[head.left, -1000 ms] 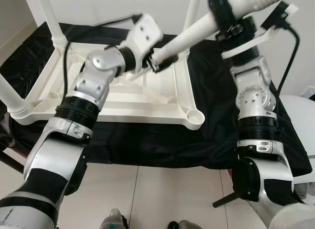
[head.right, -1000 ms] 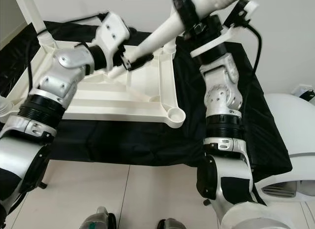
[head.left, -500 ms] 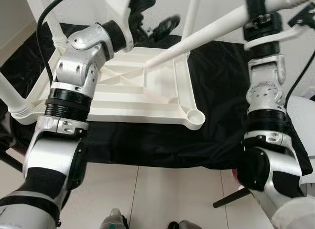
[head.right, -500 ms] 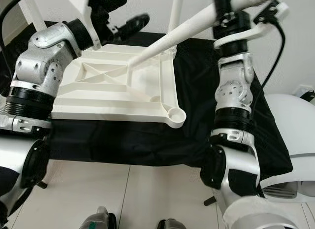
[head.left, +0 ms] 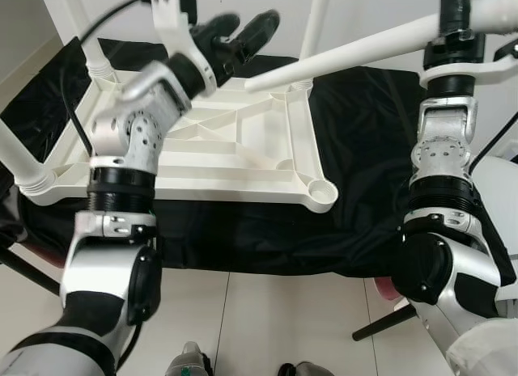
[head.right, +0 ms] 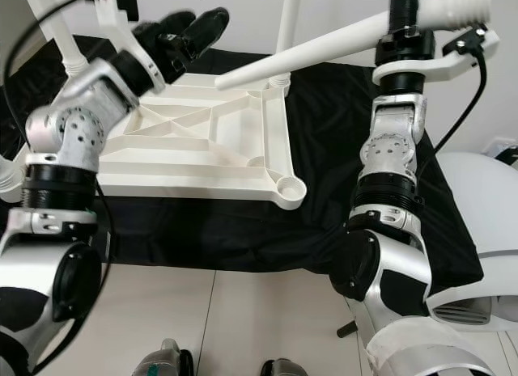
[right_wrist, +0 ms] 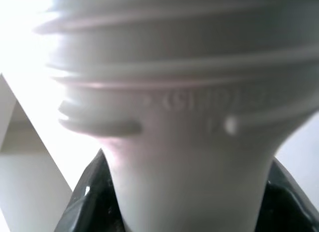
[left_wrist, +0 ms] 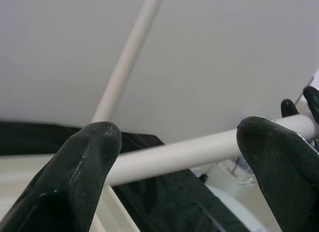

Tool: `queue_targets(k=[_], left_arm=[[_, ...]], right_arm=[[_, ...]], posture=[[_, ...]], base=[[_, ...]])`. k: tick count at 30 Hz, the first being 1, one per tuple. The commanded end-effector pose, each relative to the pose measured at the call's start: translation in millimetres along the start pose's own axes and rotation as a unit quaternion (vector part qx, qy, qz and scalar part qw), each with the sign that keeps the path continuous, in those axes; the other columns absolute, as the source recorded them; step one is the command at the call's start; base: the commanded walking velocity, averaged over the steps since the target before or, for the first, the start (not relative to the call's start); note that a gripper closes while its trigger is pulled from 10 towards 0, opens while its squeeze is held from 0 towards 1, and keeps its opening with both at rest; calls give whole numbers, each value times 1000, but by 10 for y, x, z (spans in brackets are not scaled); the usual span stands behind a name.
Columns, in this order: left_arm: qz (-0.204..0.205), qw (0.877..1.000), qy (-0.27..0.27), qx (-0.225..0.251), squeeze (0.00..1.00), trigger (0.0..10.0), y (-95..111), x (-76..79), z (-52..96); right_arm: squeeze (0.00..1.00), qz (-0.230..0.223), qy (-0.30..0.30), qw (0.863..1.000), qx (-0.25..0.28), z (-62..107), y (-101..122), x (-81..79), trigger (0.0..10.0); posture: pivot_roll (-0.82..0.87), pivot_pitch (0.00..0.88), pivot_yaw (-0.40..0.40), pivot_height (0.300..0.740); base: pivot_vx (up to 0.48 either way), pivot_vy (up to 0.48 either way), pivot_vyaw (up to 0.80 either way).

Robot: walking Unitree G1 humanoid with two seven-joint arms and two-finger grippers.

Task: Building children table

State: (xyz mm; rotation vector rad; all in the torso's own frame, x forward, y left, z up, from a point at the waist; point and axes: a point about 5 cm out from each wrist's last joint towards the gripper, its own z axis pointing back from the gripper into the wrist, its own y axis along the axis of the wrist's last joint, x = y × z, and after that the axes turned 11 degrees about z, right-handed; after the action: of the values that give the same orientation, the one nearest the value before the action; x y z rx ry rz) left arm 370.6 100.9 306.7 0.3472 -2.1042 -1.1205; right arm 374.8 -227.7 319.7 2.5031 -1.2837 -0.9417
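Your right gripper (head.right: 405,24) grips the table leg (head.right: 316,51), which points left toward your open left gripper (head.left: 239,32), above the table top (head.left: 210,149).

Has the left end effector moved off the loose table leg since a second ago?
Yes. The left end effector let go of the loose leg and rose toward the wall, judged against the upturned tabletop.

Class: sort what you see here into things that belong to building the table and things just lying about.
Belongs:
upturned white tabletop
loose table leg in right gripper
fitted legs
left gripper, open

Lying about:
black cloth
white rounded object
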Motion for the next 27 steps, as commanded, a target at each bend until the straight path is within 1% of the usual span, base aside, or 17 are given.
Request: queue_targets(k=[1,2,4,6,7,10,11,12,15,18,20,22,24,25,26,27], left_arm=[[33,999,27,-17,0,10000,-140,-99,15],[47,998,42,-24,0,10000,-218,-164,12],[64,996,61,-33,0,10000,-315,-247,8],[69,995,66,-36,0,10000,-345,-273,7],[89,992,79,-42,0,10000,-411,-336,2],[89,992,79,-42,0,10000,-411,-336,2],[114,988,92,-45,0,10000,-473,-368,-5],[130,986,100,-42,0,10000,-488,-379,-13],[157,981,111,-33,0,10000,-495,-399,-26],[188,973,132,-18,0,10000,-493,-442,-47],[194,971,136,-16,0,10000,-496,-449,-51],[217,965,148,-8,0,10000,-509,-477,-65],[217,965,148,-8,0,10000,-509,-477,-65],[224,962,154,-6,0,10000,-515,-488,-71],[224,962,154,-6,0,10000,-515,-488,-71],[236,959,159,1,0,10000,-513,-498,-80]], right_arm=[[0,-19,-4,1000,13,-49,1,-28,10000],[0,-24,-5,1000,11,-60,-20,-30,10000],[0,-30,-7,1000,7,-74,-54,-31,10000],[0,-32,-8,999,6,-77,-69,-29,10000],[0,-38,-13,999,-5,-61,-139,-20,10000],[0,-38,-13,999,-5,-61,-139,-20,10000],[0,-42,-24,999,-15,-32,-216,7,10000],[0,-44,-32,998,-20,-13,-252,29,10000],[0,-49,-44,997,-26,13,-297,56,10000],[0,-68,-52,996,-24,23,-333,60,10000],[0,-71,-54,996,-23,23,-339,59,10000],[0,-77,-55,995,-20,11,-355,39,10000],[0,-77,-55,995,-20,11,-355,39,10000],[0,-80,-54,995,-17,4,-358,28,10000],[0,-80,-54,995,-17,4,-358,28,10000],[0,-82,-54,995,-15,-5,-360,18,10000]], posture=[[54,52,4,740],[55,52,3,740],[52,54,5,740],[52,54,5,740],[49,56,8,740],[49,56,8,740],[48,59,11,740],[50,59,12,740],[54,61,12,740],[58,63,10,740],[57,63,11,740],[57,62,12,740],[57,62,12,740],[58,62,11,740],[58,62,11,740],[57,61,12,740]], base=[[0,0,0],[0,0,0],[0,0,0],[0,0,0],[0,0,0],[0,0,0],[0,0,0],[0,0,0],[0,0,0],[0,0,0],[0,0,0],[0,0,0],[0,0,0],[0,0,0],[0,0,0],[0,0,0]])
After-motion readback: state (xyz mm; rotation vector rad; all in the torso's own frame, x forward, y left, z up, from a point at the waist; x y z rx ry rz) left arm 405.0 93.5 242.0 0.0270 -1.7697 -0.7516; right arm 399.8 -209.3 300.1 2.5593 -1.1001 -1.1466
